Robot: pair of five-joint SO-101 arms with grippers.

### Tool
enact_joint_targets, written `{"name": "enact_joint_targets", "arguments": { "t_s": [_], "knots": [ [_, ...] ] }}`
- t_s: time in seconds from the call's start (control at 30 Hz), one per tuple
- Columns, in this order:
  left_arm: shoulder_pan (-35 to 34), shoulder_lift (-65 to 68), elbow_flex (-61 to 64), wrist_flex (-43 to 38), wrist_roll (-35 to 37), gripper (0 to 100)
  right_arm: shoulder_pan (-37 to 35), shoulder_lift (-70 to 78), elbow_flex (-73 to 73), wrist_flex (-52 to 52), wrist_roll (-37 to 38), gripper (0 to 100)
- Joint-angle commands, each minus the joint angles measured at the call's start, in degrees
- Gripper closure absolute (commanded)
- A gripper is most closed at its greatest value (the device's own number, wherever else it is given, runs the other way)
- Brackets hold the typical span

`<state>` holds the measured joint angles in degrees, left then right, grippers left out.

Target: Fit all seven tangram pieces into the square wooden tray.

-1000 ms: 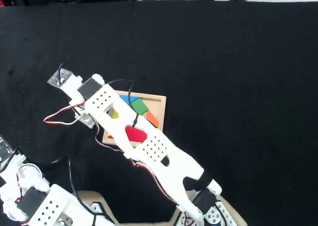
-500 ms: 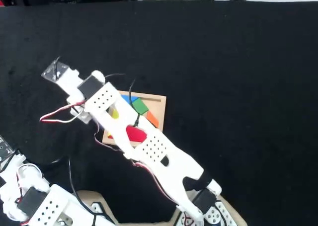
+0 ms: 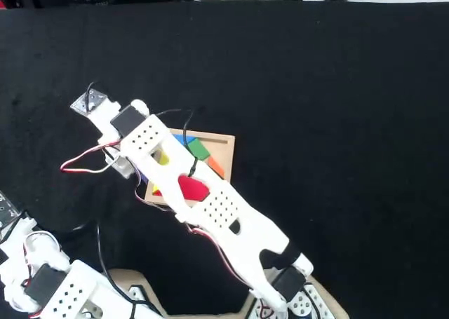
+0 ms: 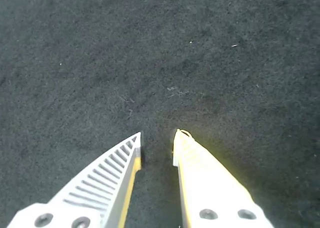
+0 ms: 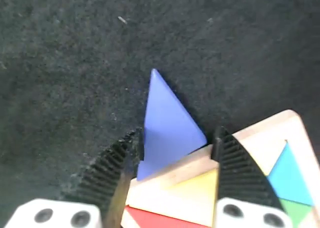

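**Step in hand:** pickup of the blue triangle (image 5: 167, 123), judged. It lies flat on the tabletop (image 3: 337, 87), outside the tray (image 5: 175, 165), with its base against the outer rim.

**Right gripper (image 5: 177, 132):** jaws spread, one on each side of the triangle, not clenched on it.

**Left gripper (image 4: 157, 134):** jaws slightly parted and empty, over bare tabletop. The left arm (image 3: 49, 284) is well apart from the tray.

**In the tray:** yellow (image 5: 195, 185), red (image 5: 160, 220), cyan (image 5: 287, 175), green (image 5: 295, 210) and orange (image 3: 215, 167) pieces. Bare wood shows just inside the rim, beside the yellow piece.

**Next move calls for:** the jaws to close on the triangle's slanted edges, lift it over the rim, and turn it to match the open gap.

**In the way:** the rim stands between the triangle and the gap. The flat piece offers little edge to grip. From above, the right arm (image 3: 210, 207) crosses over the tray and hides part of it.
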<state>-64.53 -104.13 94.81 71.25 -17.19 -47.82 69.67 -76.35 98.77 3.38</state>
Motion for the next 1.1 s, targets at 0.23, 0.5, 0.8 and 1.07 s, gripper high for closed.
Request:
{"name": "enact_joint_targets", "arguments": {
  "t_s": [0.23, 0.5, 0.8, 1.07],
  "knots": [
    [0.7, -0.2, -0.5, 0.2, 0.3, 88, 0.4, -3.9, 6.5, -6.1, -1.1, 70.8],
    [0.7, -0.2, -0.5, 0.2, 0.3, 88, -1.6, -2.3, 7.4, -7.4, -1.1, 78.6],
    [0.7, -0.2, -0.5, 0.2, 0.3, 88, -1.5, -1.7, 6.2, -6.9, -1.1, 79.0],
    [0.7, -0.2, -0.5, 0.2, 0.3, 88, -1.1, -2.9, 3.2, -4.8, -1.1, 79.1]
  ]
}}
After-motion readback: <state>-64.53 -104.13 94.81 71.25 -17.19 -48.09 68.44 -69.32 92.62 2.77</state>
